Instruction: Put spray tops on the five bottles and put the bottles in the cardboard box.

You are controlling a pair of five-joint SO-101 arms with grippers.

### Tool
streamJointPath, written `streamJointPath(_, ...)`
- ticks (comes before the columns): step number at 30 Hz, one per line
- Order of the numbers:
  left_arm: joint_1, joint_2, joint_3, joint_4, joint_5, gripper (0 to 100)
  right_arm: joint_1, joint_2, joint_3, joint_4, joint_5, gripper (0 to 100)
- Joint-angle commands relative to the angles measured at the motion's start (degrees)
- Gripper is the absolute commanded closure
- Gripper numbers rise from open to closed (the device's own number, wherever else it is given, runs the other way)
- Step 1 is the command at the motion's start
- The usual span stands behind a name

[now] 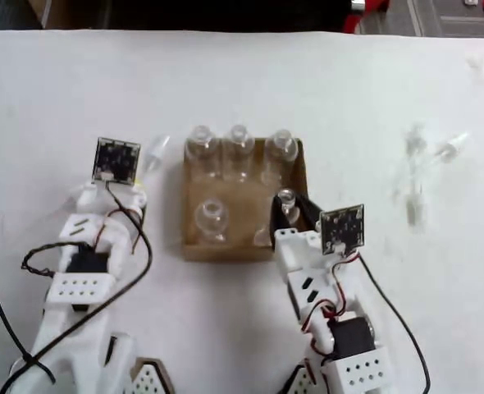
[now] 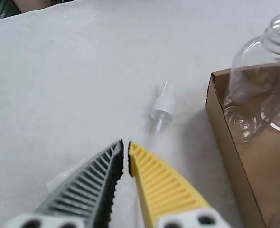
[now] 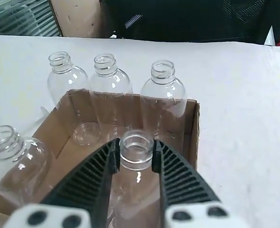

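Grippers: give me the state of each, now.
Left gripper: shut, nothing between its jaws.
Right gripper: shut on the neck of a bottle standing in the cardboard box.

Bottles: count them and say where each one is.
5 bottles, all in the cardboard box: three along its far side, one near left, one near right clamped at the neck by the right gripper.

A white table (image 1: pixel 324 74) is spreading wide under soft, even light. Past its far edge a grey slatted panel (image 3: pixel 16 16) is standing beside a tan board (image 3: pixel 78 19), something dark with a mesh weave (image 3: pixel 244 12) is filling the middle, and a red object (image 1: pixel 372 5) is peeking in at the corner
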Motion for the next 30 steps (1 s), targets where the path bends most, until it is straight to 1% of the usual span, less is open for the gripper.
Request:
streamJointPath(1, -0.04, 0.04, -0.7, -1.58, -0.7, 98, 0.04, 0.48, 0.62, 2.68, -0.18, 98.1)
streamJointPath(12, -0.04, 0.04, -0.7, -1.58, -0.7, 98, -0.04, 0.4, 0.62, 2.59, -0.09, 97.1)
streamJointPath(14, -0.04, 0.04, -0.7, -1.58, -0.7, 98, 0.13, 0.4, 0.62, 2.68, -0.09, 92.6)
streamJointPath(18, -0.04, 0.04, -0.7, -1.58, -0.7, 98, 0.13, 0.4, 0.62, 5.58, -0.09, 79.6)
streamJointPath(20, -0.04, 0.04, -0.7, -1.58, -0.7, 98, 0.13, 0.4, 0.62, 5.93, -0.26, 75.5)
streamJointPath(30, -0.04, 0.04, -0.7, -1.67, -0.7, 98, 0.13, 0.4, 0.62, 5.93, -0.18, 76.5)
